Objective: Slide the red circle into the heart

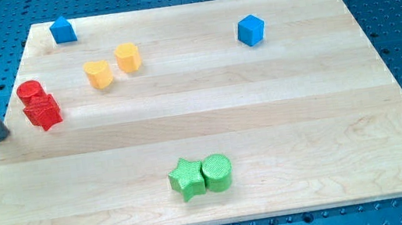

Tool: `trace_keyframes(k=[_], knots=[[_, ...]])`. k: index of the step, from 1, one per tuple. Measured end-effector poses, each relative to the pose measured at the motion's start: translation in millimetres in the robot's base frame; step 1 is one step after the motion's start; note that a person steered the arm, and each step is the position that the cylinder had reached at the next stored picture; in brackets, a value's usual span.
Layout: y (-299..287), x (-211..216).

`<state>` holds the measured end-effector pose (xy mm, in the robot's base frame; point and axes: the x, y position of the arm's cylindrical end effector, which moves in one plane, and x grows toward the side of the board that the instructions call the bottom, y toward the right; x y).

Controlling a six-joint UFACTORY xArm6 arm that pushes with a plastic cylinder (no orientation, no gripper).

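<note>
Red circle (30,91) is touching the red star (43,112); we are resting my tip (1,135), grasping nothing, just left of both

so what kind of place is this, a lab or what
Probably a robotics lab bench. A wooden board sits on a blue perforated table, small blocks such as the red circle and yellow heart lie on it, and my tip rests just off the board's left edge.

My tip (1,134) sits at the board's (265,119) left edge, just left of two touching blocks (36,102).
</note>
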<state>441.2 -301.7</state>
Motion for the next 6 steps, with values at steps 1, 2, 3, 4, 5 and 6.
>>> trace_keyframes(k=[1, 2, 3, 4, 5, 6], knots=[[18.7, -49.0], [78.6, -70.9], [54.1, -56.6], [92.8, -36.7], [134.9, -59.9], [139.5, -110.6]])
